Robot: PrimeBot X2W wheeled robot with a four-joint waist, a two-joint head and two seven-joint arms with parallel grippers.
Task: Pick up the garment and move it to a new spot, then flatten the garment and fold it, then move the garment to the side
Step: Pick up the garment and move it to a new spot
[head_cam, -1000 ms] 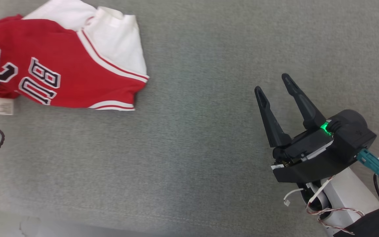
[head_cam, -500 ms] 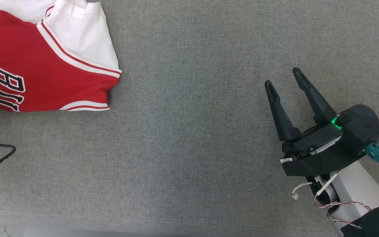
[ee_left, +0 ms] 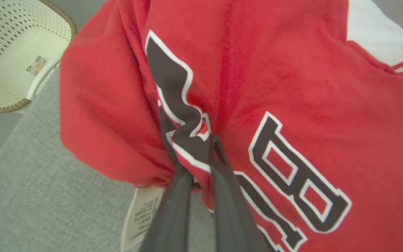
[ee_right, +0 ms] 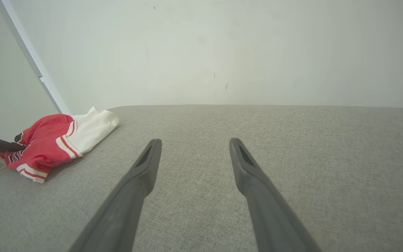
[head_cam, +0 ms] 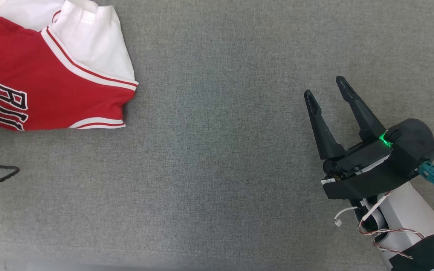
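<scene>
Barely shifted, the garment [head_cam: 51,67] is now clamped in our left hand [ee_left: 191,140], right hand [head_cam: 323,86] spread; still relocating, we'd next release it.

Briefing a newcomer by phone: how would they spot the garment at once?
Look at the wide grey cushion; at its left end lies the garment, pinched by the left gripper. It is a red jersey with white sleeves and black white-edged lettering, unlike the pale perforated basket beyond the cushion's edge.
</scene>
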